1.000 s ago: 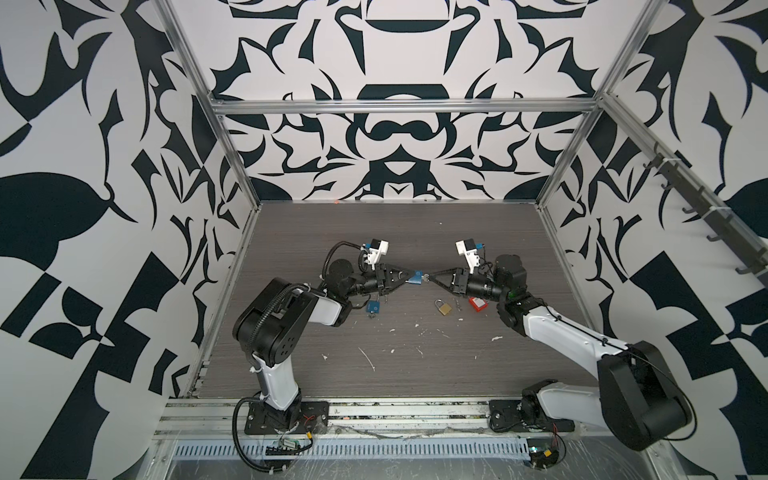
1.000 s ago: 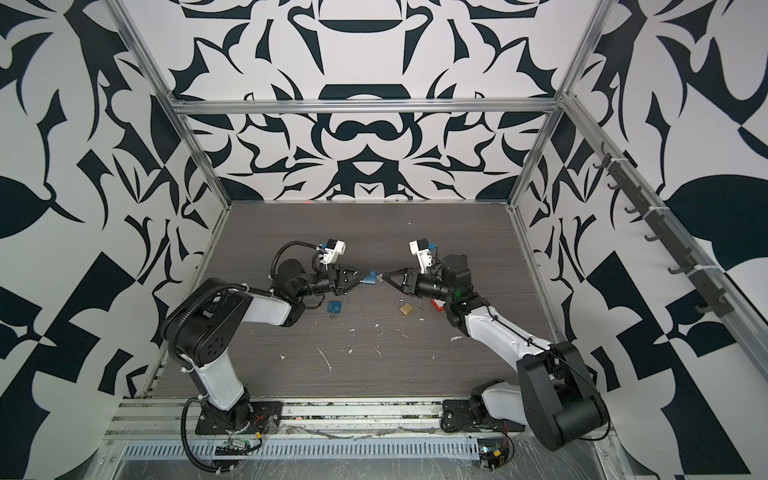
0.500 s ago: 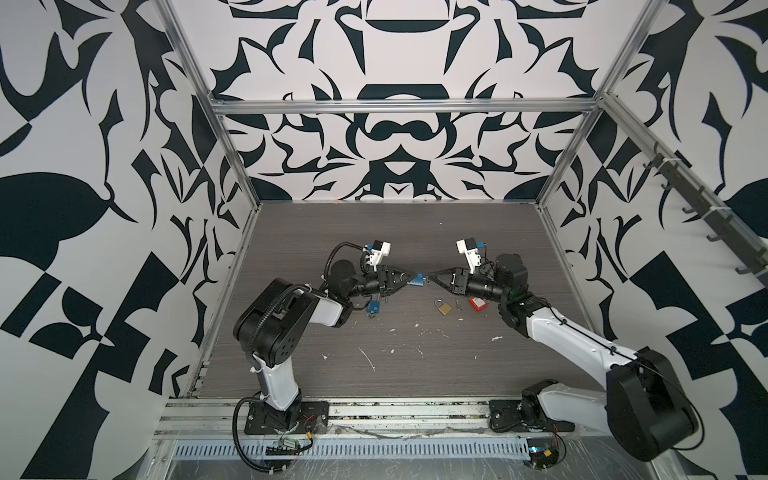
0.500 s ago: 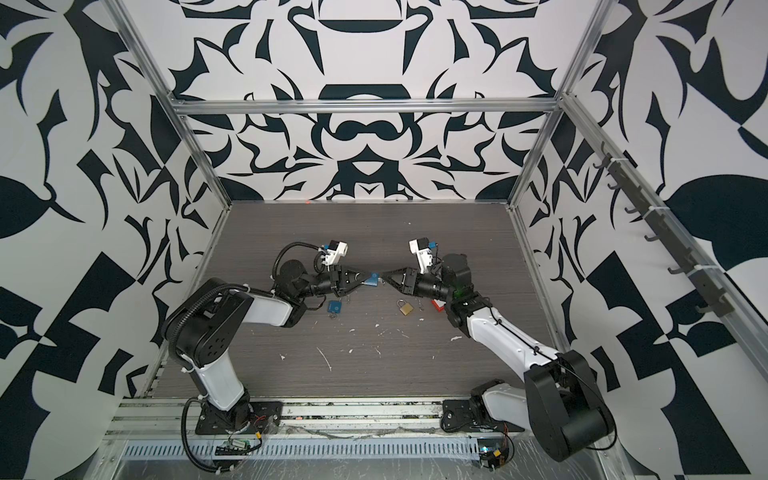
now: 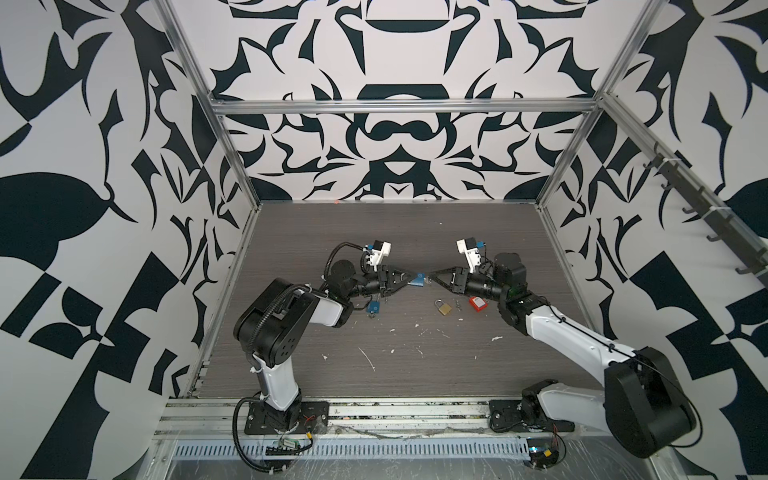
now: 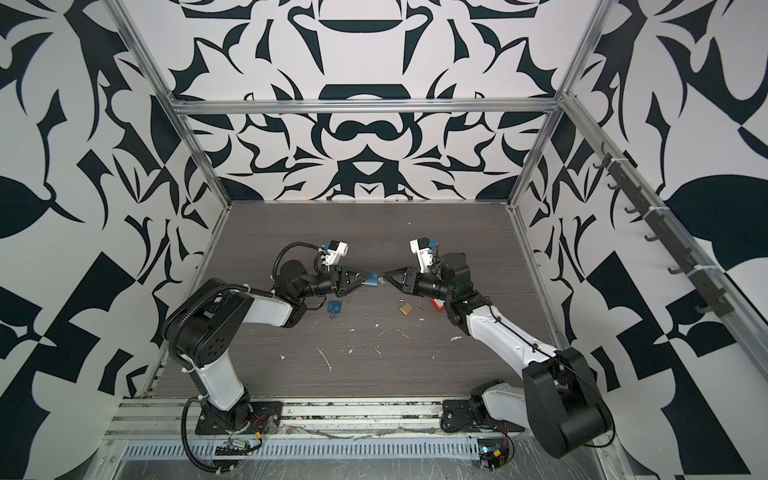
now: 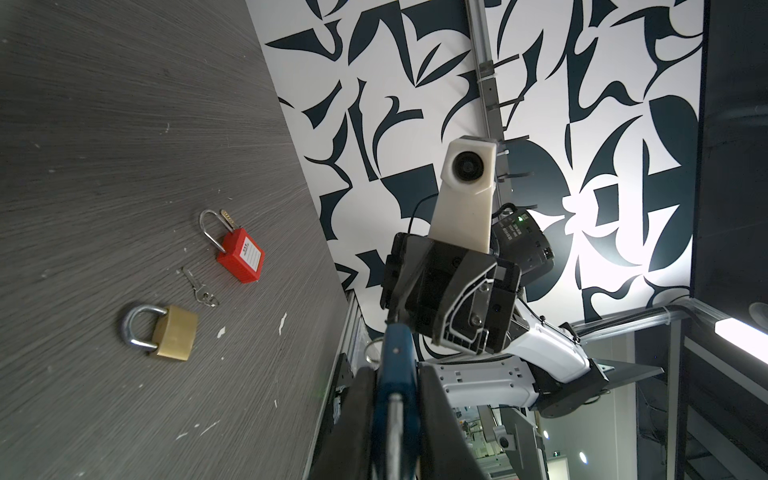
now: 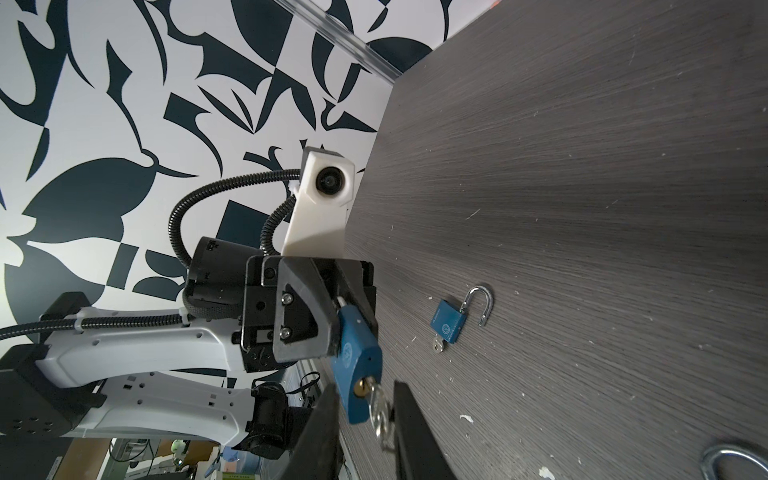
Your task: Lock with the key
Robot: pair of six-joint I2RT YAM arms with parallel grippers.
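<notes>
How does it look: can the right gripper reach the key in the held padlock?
Probably yes: the key juts from the padlock the left gripper holds, between the right gripper's open fingers.

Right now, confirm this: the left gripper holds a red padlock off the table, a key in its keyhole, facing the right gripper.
Not red: the left gripper holds a blue padlock, as the right wrist view shows; the red padlock lies on the table. The rest holds: off the table, key in its keyhole, facing the right gripper.
</notes>
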